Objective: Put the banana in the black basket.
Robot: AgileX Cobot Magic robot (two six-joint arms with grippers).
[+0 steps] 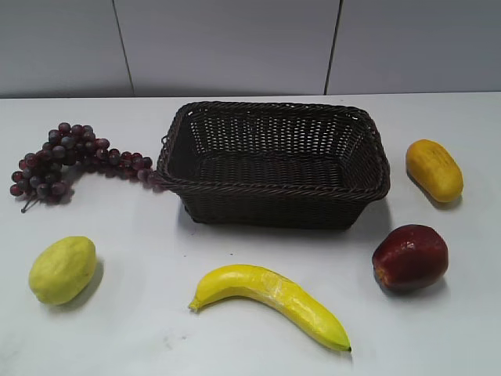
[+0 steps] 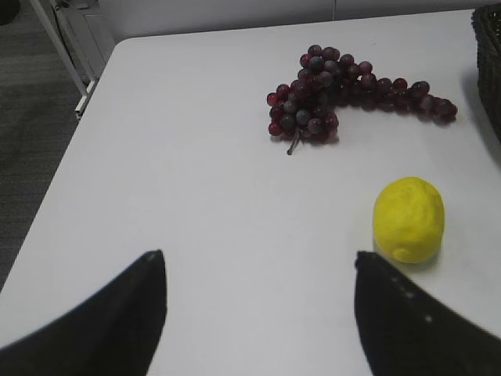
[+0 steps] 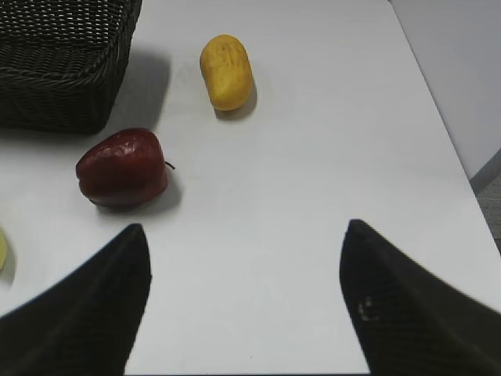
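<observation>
The banana (image 1: 270, 301) lies on the white table in front of the black basket (image 1: 274, 210), its dark tip to the lower right. A sliver of it shows at the left edge of the right wrist view (image 3: 2, 249). The basket stands empty at the table's middle; its corner shows in the right wrist view (image 3: 63, 70) and its edge in the left wrist view (image 2: 489, 55). My left gripper (image 2: 258, 262) is open and empty over bare table, left of the lemon. My right gripper (image 3: 244, 231) is open and empty over bare table, right of the apple. Neither gripper shows in the exterior view.
A bunch of dark grapes (image 1: 66, 160) (image 2: 344, 94) lies left of the basket. A yellow-green lemon (image 1: 63, 269) (image 2: 409, 218) sits front left. A red apple (image 1: 409, 257) (image 3: 123, 168) and an orange-yellow oval fruit (image 1: 434, 169) (image 3: 226, 71) sit at the right. Table edges lie at far left and far right.
</observation>
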